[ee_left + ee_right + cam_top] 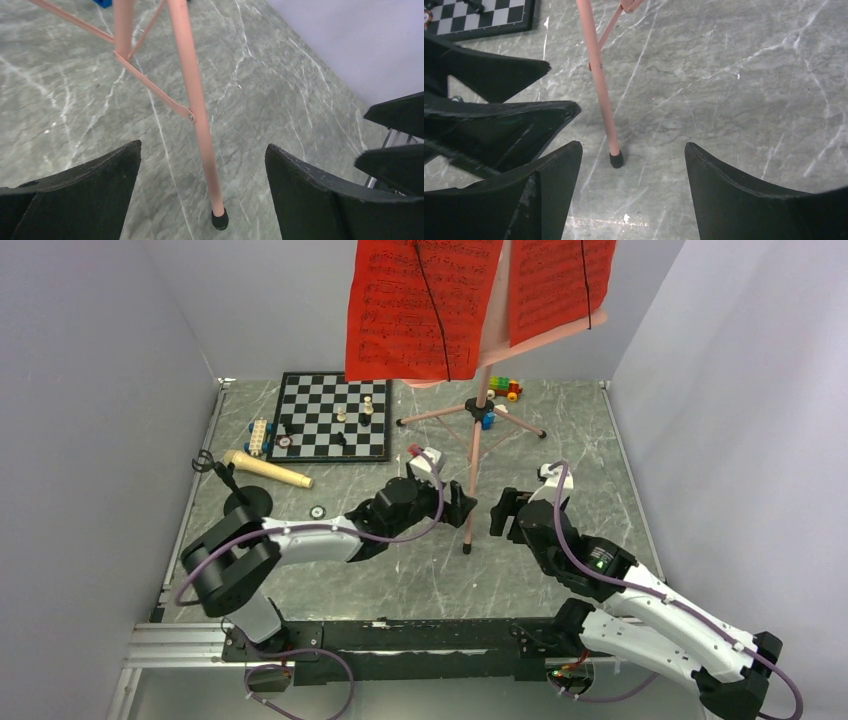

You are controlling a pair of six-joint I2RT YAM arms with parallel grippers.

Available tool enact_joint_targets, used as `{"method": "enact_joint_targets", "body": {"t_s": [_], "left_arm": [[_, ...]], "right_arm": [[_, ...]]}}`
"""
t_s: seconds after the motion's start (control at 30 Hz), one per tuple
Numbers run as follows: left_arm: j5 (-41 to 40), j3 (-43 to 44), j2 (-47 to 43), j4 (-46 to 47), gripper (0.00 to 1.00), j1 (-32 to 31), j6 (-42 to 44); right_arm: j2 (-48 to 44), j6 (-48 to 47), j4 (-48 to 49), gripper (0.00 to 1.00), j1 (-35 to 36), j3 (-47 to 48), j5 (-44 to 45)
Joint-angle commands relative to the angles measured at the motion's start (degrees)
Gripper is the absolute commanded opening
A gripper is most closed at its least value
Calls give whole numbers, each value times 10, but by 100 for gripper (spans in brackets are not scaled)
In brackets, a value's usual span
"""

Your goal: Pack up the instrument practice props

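**Both grippers open around the music stand's near leg**

The pink music stand (pixel 480 405) stands upright on its tripod at centre frame in the top view, on the grey marble table (pixel 560 450). Its desk runs out of the top edge. Red sheet-music pages (pixel 420 310) sit on the desk, upper centre.

The near leg (pixel 470 510) slants down toward the bottom of the frame and ends in a black foot cap (pixel 467 548) on the table.

The left gripper (pixel 462 508) is just left of that leg. Its jaws are released and spread wide. In the left wrist view the leg (pixel 192 100) passes between the fingers (pixel 95 190) and touches neither.

The right gripper (pixel 500 512) is just right of the leg, also released and holding nothing. In the right wrist view the foot cap (pixel 616 160) sits at the mouth of its gap, clear of both fingers (pixel 744 200). The two grippers face each other, close together but apart.

The cream microphone (pixel 265 470) lies at mid-left by its black round-base stand (pixel 247 502), well apart from both grippers.

The chessboard (pixel 335 415) is at upper centre-left. Toy bricks (pixel 505 387) are behind the tripod.
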Motion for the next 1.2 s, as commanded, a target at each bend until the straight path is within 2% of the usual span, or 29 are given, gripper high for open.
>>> {"method": "enact_joint_targets", "body": {"t_s": [0.0, 0.17, 0.33, 0.47, 0.6, 0.87, 1.17], "left_arm": [[51, 46, 56, 35, 96, 3, 9], [59, 80, 115, 12, 92, 4, 7], [72, 84, 144, 0, 79, 4, -4], [90, 72, 160, 7, 63, 4, -13], [104, 56, 166, 28, 40, 4, -21], [80, -17, 117, 53, 0, 4, -17], [49, -108, 16, 25, 0, 4, -1]], "right_arm": [[-25, -23, -26, 80, 0, 18, 15], [-37, -35, -30, 80, -2, 27, 21], [-33, -35, -29, 80, -1, 23, 21], [-29, -32, -20, 81, -2, 19, 15], [-20, -32, -18, 81, -1, 23, 14], [-13, -33, -3, 81, -1, 11, 11], [0, -41, 11, 81, -2, 7, 9]]}}
